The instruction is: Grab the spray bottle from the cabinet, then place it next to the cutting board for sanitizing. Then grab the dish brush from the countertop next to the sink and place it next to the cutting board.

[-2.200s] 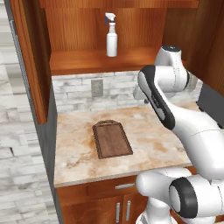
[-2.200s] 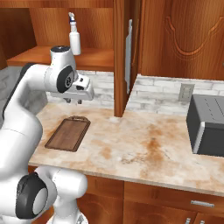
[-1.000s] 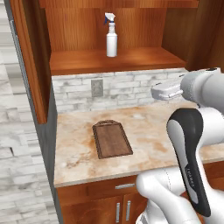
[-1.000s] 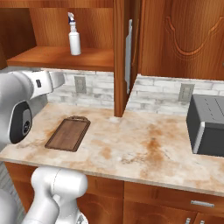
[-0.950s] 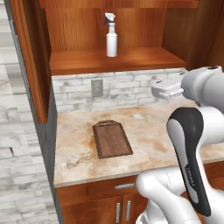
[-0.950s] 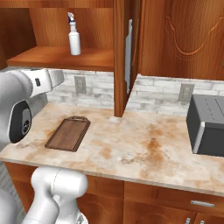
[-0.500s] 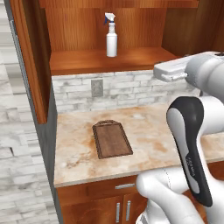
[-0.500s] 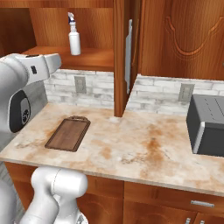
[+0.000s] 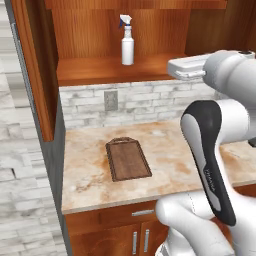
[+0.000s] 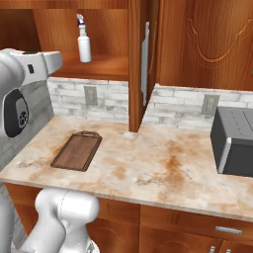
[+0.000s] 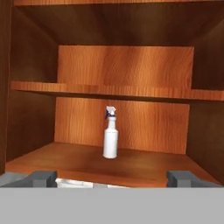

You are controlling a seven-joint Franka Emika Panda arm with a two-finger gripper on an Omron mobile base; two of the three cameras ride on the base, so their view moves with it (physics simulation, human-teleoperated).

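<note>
1. The arm has swung up from over the tabletop [image 9: 165, 150] to shelf height, so the reach for the bottle [image 11: 110, 139] is beginning.
2. The gripper [image 11: 111, 178] is spread wide, holding nothing.
3. The bottle stands upright on the cabinet [image 9: 95, 70] shelf, straight ahead of the gripper, well apart.
4. The board [image 9: 128, 159] lies on the tabletop below.

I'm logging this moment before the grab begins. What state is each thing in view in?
spray bottle: upright on the cabinet shelf, untouched.
cabinet: door open.
cutting board: flat on the countertop, nothing on it.
gripper: open, empty, facing the bottle, short of it.
toaster: sitting on the countertop, right of the cabinet.
</note>
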